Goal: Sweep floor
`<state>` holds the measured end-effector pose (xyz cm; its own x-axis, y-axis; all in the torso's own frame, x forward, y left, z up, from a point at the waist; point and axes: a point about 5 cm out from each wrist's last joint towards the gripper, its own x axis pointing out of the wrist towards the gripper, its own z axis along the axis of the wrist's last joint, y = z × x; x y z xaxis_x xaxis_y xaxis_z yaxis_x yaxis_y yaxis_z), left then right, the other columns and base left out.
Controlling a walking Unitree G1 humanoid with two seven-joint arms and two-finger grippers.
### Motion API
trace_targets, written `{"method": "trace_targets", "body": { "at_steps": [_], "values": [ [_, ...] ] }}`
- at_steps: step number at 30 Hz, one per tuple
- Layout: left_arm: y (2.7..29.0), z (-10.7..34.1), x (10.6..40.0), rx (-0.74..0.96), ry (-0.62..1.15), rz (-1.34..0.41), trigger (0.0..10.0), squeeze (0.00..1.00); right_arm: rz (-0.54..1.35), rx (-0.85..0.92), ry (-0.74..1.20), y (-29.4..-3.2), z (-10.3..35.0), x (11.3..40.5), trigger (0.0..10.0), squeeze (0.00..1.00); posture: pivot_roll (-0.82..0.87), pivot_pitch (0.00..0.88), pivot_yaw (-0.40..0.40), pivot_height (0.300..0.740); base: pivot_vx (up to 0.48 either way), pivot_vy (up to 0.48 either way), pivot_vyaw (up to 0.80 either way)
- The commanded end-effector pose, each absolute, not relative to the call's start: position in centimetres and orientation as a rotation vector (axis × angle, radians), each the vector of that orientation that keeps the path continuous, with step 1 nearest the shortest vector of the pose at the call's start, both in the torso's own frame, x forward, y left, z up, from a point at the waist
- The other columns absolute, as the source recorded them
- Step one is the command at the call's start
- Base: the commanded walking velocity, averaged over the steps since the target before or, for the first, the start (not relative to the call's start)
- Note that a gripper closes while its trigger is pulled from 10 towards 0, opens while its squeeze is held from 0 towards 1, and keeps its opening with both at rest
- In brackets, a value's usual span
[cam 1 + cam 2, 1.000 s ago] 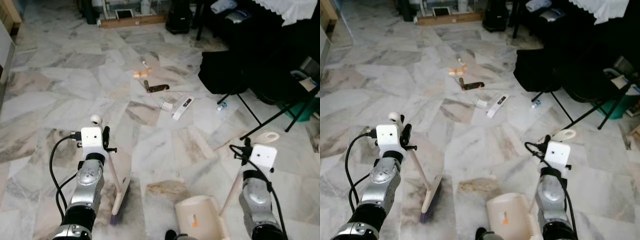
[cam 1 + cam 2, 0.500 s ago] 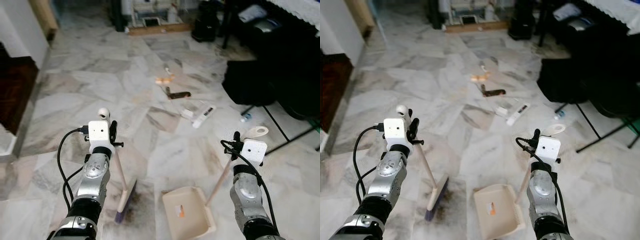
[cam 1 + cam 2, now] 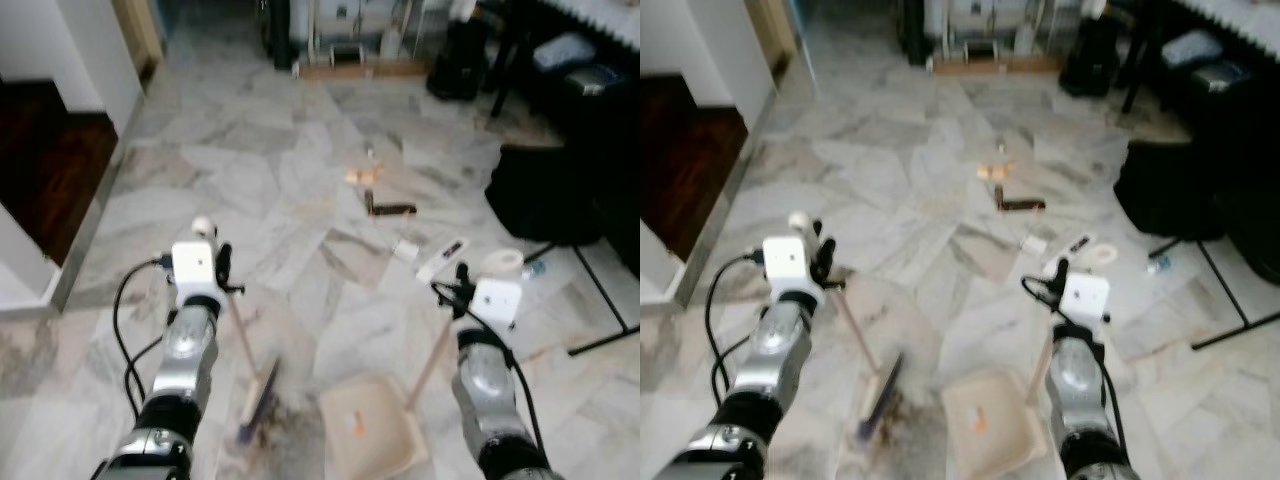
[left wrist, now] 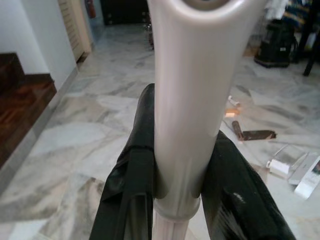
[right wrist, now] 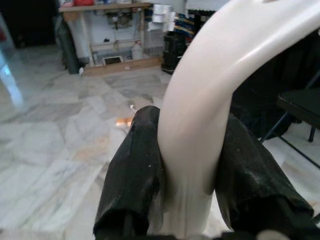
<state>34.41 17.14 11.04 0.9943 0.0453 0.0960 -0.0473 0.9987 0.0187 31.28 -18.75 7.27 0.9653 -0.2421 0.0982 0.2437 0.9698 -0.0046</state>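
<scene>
Nearest: left gripper [image 4: 177, 200] pinches the broom handle [image 4: 184, 100] between its two black fingers [image 4: 132, 185]. Broom head [image 3: 262, 398] rests on the marble floor [image 3: 200, 200], bristles on a dark smudge just in front of the robot. Right gripper [image 5: 192, 200] is clamped the same way on the dustpan handle [image 5: 210, 95]. The dustpan [image 3: 372, 438] lies flat on the floor just beside the broom head, to its right; a small orange scrap [image 3: 356, 428] sits in it.

Head views are blurred, so fine dirt near the bristles cannot be made out.

Mid floor, well ahead of both tools: a white flat box [image 3: 441, 258], a small white piece [image 3: 407, 250] beside it, a dark brown strip [image 3: 391, 210], an orange bit [image 3: 360, 175]. A small bottle [image 3: 533, 269] lies by the legs of a dark folding chair [image 3: 545, 195] on the right.

Far: wooden shelf unit [image 3: 350, 40] along the back wall; dark wooden step [image 3: 50, 160] at left.

Judgement: tools in hand, carrying toward the litter; sweeping proper not yet begun there. Next move calls for walking forward until the debris lies between broom and pan, then setting the pan mouth toward it.
</scene>
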Motion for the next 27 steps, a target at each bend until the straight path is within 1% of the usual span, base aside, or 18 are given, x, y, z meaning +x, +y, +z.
{"method": "trace_targets", "body": {
  "at_steps": [1, 7, 10, 17, 27],
  "values": [
    [15.83, 12.06, 34.79, 0.001, -0.146, 0.008, 10.0, 0.0, -0.264, -0.04, -0.14, -19.71, 8.11, 31.32, 10.0, 0.0, -0.03, 0.027, 0.013, 0.74, 0.375, 0.0, 0.0],
    [15.78, 12.04, 34.82, 0.0, -0.146, 0.002, 10.0, 0.0, -0.264, -0.04, -0.147, -19.63, 8.25, 31.36, 10.0, 0.0, -0.03, 0.039, 0.016, 0.74, 0.375, 0.0, 0.0],
    [15.76, 12.22, 34.96, 0.002, -0.149, 0.001, 10.0, 0.0, -0.263, -0.038, -0.153, -19.58, 8.45, 31.51, 10.0, 0.0, -0.03, 0.07, 0.018, 0.74, 0.377, 0.0, 0.0],
    [15.82, 12.44, 35.07, 0.002, -0.153, 0.006, 10.0, 0.0, -0.265, -0.033, -0.161, -19.45, 8.49, 31.39, 10.0, 0.0, -0.03, 0.103, 0.022, 0.74, 0.375, 0.0, 0.0],
    [15.76, 12.57, 35.17, 0.002, -0.155, 0.01, 10.0, 0.0, -0.263, -0.029, -0.165, -19.31, 8.65, 31.46, 10.0, 0.0, -0.03, 0.121, 0.021, 0.74, 0.376, 0.0, 0.0]
  ]
}}
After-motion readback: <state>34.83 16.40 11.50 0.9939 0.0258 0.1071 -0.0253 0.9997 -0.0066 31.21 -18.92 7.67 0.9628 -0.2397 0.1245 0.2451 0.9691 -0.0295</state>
